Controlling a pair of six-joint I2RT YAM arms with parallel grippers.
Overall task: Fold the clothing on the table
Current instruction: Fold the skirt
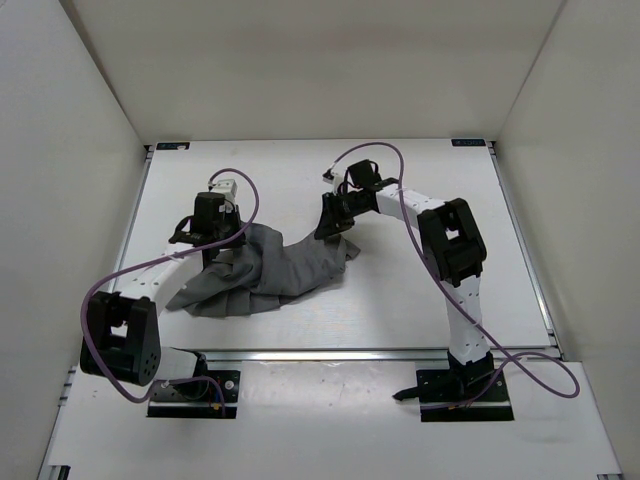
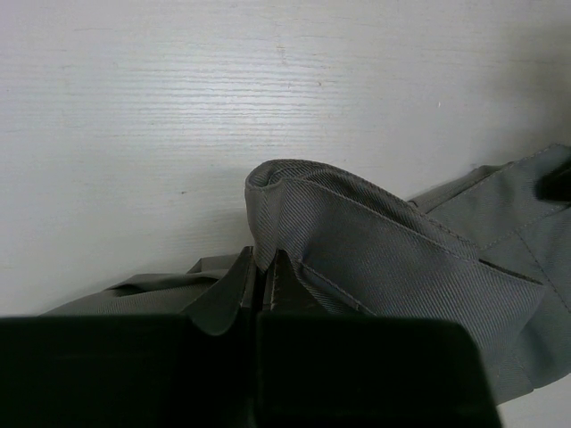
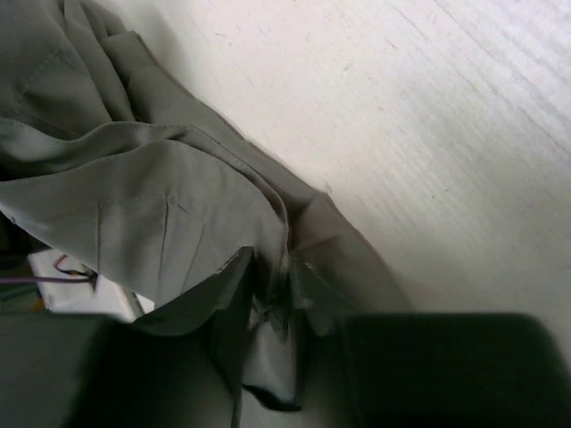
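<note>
White railed bench (image 1: 400, 300), white walls (image 1: 300, 60) around, grey skirt (image 1: 270, 270) lay rumpled mid-bench, left fingers (image 2: 234, 290) clamped shut on its fold, right fingers (image 3: 234, 285) seemingly gripped its edge.

Plain white back wall (image 1: 320, 60) at 12 o'clock. Left wall (image 1: 60, 150) at 9, right wall (image 1: 590, 150) at 3, both plain white, upright, boxing in the workspace. White table (image 1: 400, 310) at centre, surface faintly streaked in the wrist views. Metal rails (image 1: 522, 240) along table edges at 3, 9 and 6. Small black labels (image 1: 172, 145) at far corners, 11 and 1. Light even, diffuse; shadows soft.
</note>
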